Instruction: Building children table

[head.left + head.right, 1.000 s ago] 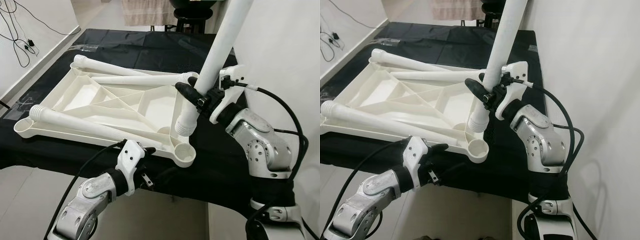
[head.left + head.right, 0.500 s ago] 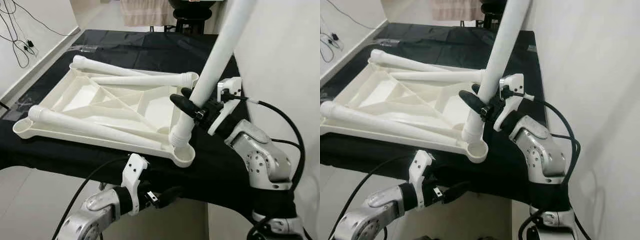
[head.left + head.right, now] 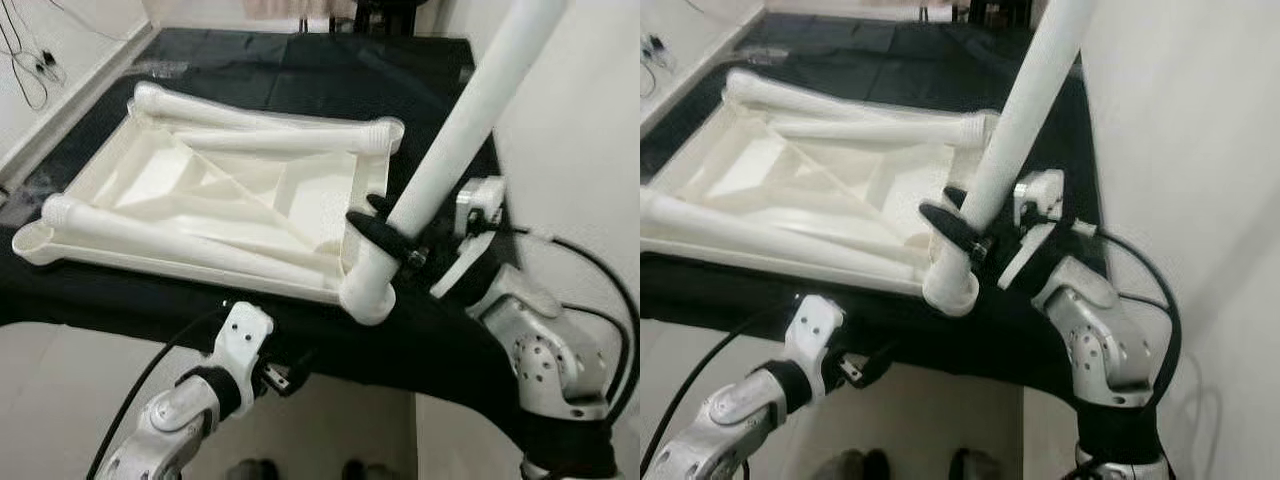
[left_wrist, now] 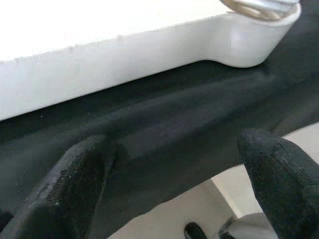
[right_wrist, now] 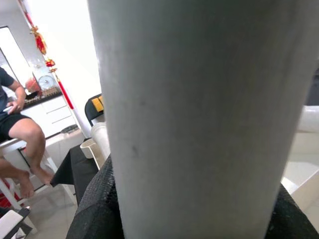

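Note:
The white tabletop [image 3: 150, 185] lies upside down on the black-clothed table [image 3: 300, 80]. Three white legs lie across it, one along the front [image 3: 190, 243] and two at the back [image 3: 285, 138]. My right gripper [image 3: 393, 236] is shut on a fourth leg [image 3: 470, 120], which stands tilted with its lower end in the near right corner socket [image 3: 368, 297]. In the right wrist view that leg [image 5: 199, 114] sits between the black fingers. My left gripper [image 4: 174, 189] is open below the table's front edge, facing the cloth under the tabletop's corner [image 4: 249, 40].
A white wall [image 3: 590, 150] stands close on the right. Cables [image 3: 30, 60] hang against the wall at the far left. A person [image 5: 15, 114] sits on a chair in the background of the right wrist view. Dark shoes [image 3: 255, 468] show on the floor under the table's edge.
The right gripper has lowered the leg, and its end has gone from above the corner socket into it. The left gripper has dropped a little by the table's front edge. The camera has tilted down.

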Available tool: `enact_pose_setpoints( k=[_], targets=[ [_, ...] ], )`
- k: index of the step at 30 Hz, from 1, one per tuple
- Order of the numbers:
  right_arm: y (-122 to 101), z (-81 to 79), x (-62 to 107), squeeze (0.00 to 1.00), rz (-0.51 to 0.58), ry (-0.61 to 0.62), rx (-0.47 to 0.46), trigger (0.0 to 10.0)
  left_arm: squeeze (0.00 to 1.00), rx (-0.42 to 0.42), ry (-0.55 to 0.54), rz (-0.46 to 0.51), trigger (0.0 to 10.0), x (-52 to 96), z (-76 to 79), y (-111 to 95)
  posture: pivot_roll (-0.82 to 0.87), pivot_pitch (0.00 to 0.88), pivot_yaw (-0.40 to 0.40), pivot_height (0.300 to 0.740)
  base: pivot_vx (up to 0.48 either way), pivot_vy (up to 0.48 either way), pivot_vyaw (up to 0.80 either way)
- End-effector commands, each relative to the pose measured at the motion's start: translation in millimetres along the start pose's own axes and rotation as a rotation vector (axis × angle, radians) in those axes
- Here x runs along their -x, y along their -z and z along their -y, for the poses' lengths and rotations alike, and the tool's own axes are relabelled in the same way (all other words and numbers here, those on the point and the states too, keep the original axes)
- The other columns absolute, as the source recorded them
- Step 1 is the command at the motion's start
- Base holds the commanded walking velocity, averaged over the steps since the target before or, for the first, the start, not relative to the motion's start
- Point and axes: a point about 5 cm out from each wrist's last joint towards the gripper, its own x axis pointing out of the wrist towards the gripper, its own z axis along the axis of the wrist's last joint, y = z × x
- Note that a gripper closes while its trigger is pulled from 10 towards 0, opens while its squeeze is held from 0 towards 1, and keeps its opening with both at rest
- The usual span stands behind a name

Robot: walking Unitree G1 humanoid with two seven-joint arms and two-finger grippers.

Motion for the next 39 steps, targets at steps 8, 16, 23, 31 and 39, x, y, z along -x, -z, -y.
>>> enact_pose_setpoints(
  k=[8, 16, 23, 31, 39],
  targets=[
    [2, -1.5, -2.5, 0.00, -0.028, 0.005, 0.063, 10.0, 0.00, 0.008, -0.060, -0.027, 10.0, -0.9, -2.4, 9, 0.01, 0.278, -0.011, 0.740, 0.000, 0.058, 0.00],
    [-21, 0.8, -5.8, 0.00, 0.061, -0.017, 0.108, 10.0, 0.00, -0.035, -0.073, 0.025, 10.0, -8.1, -5.8, 2, 0.00, 0.250, -0.015, 0.740, 0.000, 0.232, 0.00],
    [-29, -3.0, -3.1, 0.00, 0.079, -0.069, 0.135, 10.0, 0.00, -0.010, 0.008, 0.030, 10.0, -8.1, 2.6, 2, -0.01, 0.259, -0.014, 0.740, 0.000, 0.000, 0.00],
    [-30, -1.5, 6.8, 0.00, 0.042, -0.112, 0.191, 10.0, 0.00, 0.030, 0.176, 0.041, 10.0, 0.2, 17.8, -1, -0.01, 0.278, -0.009, 0.740, 0.000, 0.000, 0.00],
    [-44, 14.2, 41.4, 0.00, -0.042, -0.238, 0.237, 10.0, 0.00, 0.048, 0.377, 0.027, 10.0, 15.9, 32.3, -4, 0.00, 0.310, 0.002, 0.740, 0.000, 0.000, 0.00]
  ],
)
